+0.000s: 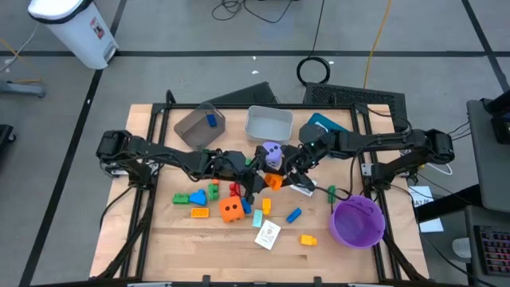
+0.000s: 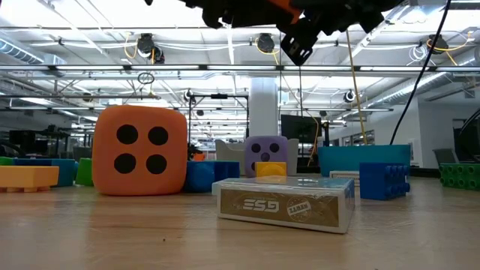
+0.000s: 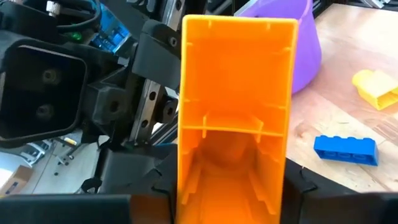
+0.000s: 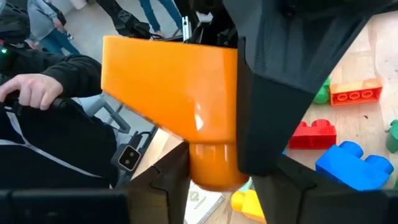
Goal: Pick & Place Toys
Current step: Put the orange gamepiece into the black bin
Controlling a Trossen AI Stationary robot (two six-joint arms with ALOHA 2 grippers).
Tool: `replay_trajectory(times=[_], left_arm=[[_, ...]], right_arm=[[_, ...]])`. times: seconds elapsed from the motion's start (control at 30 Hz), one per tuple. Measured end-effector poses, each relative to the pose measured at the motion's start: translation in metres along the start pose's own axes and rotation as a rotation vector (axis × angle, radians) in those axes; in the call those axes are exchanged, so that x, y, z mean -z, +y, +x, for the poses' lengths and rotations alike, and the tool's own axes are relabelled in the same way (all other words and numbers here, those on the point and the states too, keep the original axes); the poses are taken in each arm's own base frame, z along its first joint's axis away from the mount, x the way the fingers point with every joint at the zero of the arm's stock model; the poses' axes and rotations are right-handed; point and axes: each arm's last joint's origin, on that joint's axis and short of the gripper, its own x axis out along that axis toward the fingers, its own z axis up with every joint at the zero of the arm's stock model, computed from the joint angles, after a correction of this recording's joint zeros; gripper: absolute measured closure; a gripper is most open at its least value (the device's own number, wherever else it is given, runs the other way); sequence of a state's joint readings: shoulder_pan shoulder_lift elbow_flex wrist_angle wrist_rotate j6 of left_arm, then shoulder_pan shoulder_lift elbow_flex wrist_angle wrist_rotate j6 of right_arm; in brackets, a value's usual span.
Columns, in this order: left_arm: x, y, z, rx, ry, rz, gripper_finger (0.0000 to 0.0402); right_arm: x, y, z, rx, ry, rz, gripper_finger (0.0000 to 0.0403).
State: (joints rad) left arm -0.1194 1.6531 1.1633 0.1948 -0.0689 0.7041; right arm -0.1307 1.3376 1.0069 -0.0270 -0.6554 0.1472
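Both arms met above the middle of the counter (image 1: 159,239), where an orange block (image 1: 273,181) hung between them in what looked like a handover. The left pincer (image 3: 233,199) was clamped on the block, its dark fingers (image 3: 146,186) pressed to either side of the hollow underside, which faced the left wrist camera. The right pincer (image 4: 214,171) also had the block between its fingers, touching its lower end; whether it was gripping firmly or letting go could not be told. Holding the piece from opposite ends kept it off the counter and let one arm take it without a drop, probably so it could be turned or carried to a bin on the other side.

Below them the remaining toys lay scattered: an orange die (image 1: 232,210), a purple die (image 1: 272,152), a blue block (image 1: 294,214), a yellow block (image 1: 307,239) and a card box (image 1: 268,234). The grey bin (image 1: 268,123), brown bin (image 1: 199,126) and teal bin (image 1: 323,125) stood along the far edge, and the purple bowl (image 1: 356,223) sat near the right arm, all within easy reach for sorting.
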Motion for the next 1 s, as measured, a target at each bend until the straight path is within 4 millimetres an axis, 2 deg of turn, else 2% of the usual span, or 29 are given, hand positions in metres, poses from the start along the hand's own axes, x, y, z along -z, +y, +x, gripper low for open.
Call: replay_trajectory(times=[0.4,0.57,0.73,1.0], left_arm=[[-0.011,0.006,-0.013,-0.014,-0.029,-0.068,0.0255],[-0.009,0.008,-0.013,-0.033,-0.015,-0.073,0.0241],[-0.006,0.014,-0.014,-0.057,-0.012,-0.086,0.0255],[-0.014,0.03,-0.037,-0.089,-0.022,-0.116,0.0246]], right_arm=[[-0.004,-0.005,-0.007,-0.03,-0.022,0.018,0.0175],[-0.004,-0.008,-0.01,-0.018,-0.029,0.022,0.017],[-0.009,-0.005,-0.02,0.0,-0.056,0.008,0.0174],[-0.021,0.005,-0.05,0.035,-0.144,-0.059,0.0176]])
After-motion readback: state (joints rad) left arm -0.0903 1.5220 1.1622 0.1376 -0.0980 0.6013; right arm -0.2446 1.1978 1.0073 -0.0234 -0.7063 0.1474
